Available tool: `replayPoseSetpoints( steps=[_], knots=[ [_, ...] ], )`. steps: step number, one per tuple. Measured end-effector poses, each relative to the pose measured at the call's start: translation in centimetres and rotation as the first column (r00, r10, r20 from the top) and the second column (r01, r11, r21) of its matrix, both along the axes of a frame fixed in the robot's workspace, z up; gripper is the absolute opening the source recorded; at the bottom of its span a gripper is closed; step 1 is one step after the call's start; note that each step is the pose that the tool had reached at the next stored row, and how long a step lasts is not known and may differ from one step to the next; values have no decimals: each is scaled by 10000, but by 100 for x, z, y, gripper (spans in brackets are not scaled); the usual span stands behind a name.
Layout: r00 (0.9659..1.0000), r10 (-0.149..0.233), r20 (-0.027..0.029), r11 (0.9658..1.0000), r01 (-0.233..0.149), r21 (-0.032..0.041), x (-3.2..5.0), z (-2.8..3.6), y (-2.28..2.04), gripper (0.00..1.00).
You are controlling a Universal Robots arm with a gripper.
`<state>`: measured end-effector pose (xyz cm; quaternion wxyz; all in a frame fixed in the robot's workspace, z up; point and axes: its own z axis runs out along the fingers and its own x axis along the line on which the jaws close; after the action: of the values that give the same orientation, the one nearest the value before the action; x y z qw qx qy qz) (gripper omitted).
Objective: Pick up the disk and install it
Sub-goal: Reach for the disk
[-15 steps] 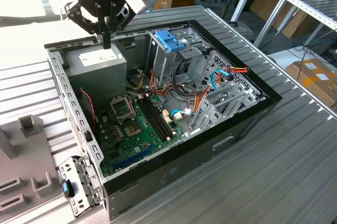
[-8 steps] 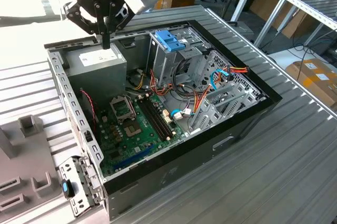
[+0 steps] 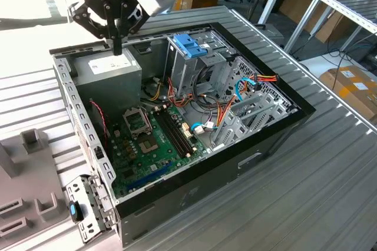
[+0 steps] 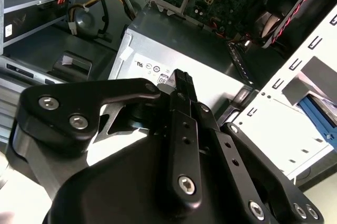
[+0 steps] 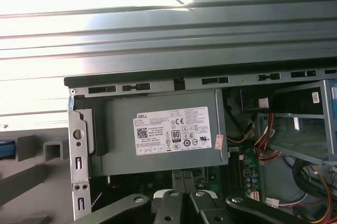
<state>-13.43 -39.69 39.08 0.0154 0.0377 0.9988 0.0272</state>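
Hanging arm: from where I stand it reaches down from above, wrist close to upright, fingers pointing straight down over one back corner of the open computer case (image 3: pixel 66 95).
Pincer (image 3: pixel 116 49) (image 4: pixel 181 79) (image 5: pixel 182 177): clenched, the two fingers pressed together with nothing between them.
Under the pincer: a grey power box (image 3: pixel 112 71) (image 4: pixel 179 40) (image 5: pixel 158 134), label facing up. The tips hang right at its top, near the back edge; I can't tell whether they touch it.
Edges: the case's back rim runs just behind the pincer, and the perforated side wall (image 4: pixel 284 124) stands close beside it.
Open room: the space over the power box, and further into the case over the green circuit board (image 3: pixel 147 145), lies open to the pincer.
Disk (image 4: pixel 318 119) (image 5: pixel 6 150): outside the case, past the side wall nearest the pincer. Just its light-blue edge shows, sitting in a grey holder (image 3: pixel 29 174) on the slatted table (image 3: pixel 330 162), well apart from the fingers.
Blue handle (image 3: pixel 189 45): on its metal cage inside the case, beyond the power box from the pincer.
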Motion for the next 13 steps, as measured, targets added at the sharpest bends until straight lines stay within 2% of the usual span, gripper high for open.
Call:
replayPoseSetpoints(
  steps=[13],
  knots=[
    [10000,1,0,10000,-1,-1,-36,0,0,11]
  ],
)
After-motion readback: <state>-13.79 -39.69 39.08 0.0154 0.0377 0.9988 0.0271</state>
